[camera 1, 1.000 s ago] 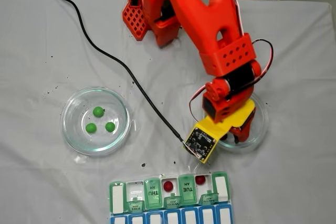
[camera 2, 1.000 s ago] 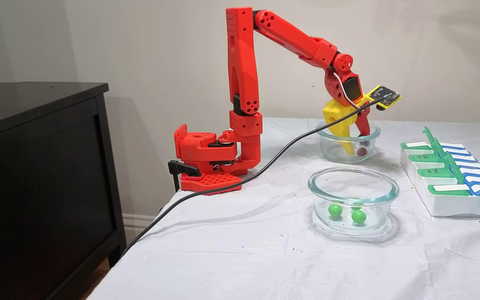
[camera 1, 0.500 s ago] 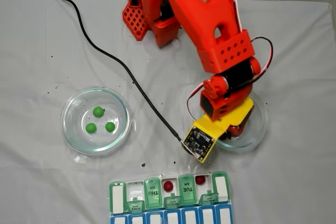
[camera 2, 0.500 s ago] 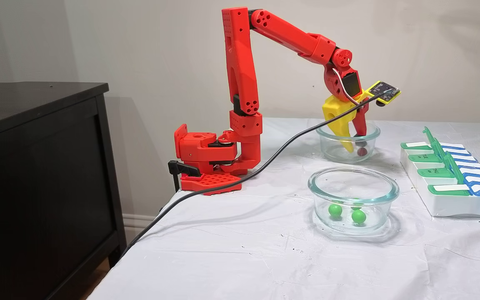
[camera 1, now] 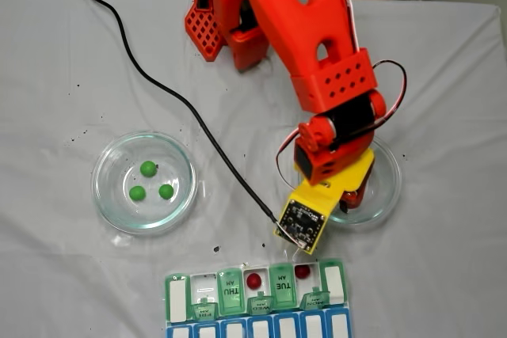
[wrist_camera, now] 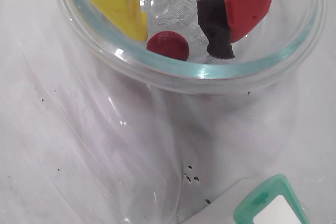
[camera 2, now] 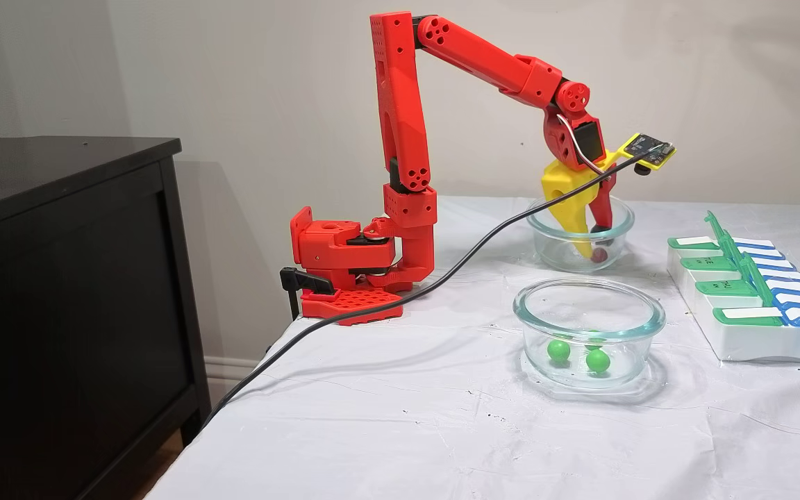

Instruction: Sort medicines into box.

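The arm has stayed at about the same height over the last second and drifted toward the pill box (camera 1: pixel 255 300), and the red ball (wrist_camera: pixel 168 45) has not come with it. In the wrist view the ball sits on the floor of the far glass dish (wrist_camera: pixel 184 72), touching or just beside the tip of the yellow finger, while the red finger with its black foam pad (wrist_camera: pixel 215 27) stands clear of it on the other side. So the jaws (wrist_camera: pixel 181 30) are narrowly parted, with a gap wider than the ball, and they hold nothing. A second ago they were about as low in the dish and spread around the ball; they have since drawn closer together without rising, yet from the side the ball (camera 2: pixel 598 255) lies at the bottom of the dish (camera 2: pixel 549 243), below the fingertips.

To my eye that is a missed pinch, so this ball will need a fresh attempt.

As for the rest, two red balls (camera 1: pixel 253 280) already lie in open compartments of the box, near the dish the arm is working in. Three green balls (camera 1: pixel 148 168) wait in the other dish (camera 1: pixel 103 195), further along the counter (camera 1: pixel 63 116) from the box.
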Action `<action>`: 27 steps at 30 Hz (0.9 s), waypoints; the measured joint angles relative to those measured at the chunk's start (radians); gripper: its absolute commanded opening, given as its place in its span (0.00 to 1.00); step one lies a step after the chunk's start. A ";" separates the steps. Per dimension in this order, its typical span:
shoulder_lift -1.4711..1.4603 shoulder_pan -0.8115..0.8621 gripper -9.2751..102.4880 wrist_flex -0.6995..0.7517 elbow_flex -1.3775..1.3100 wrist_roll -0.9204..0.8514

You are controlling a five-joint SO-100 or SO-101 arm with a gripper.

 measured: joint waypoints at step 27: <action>-0.141 0.021 0.15 -0.009 -0.080 -0.153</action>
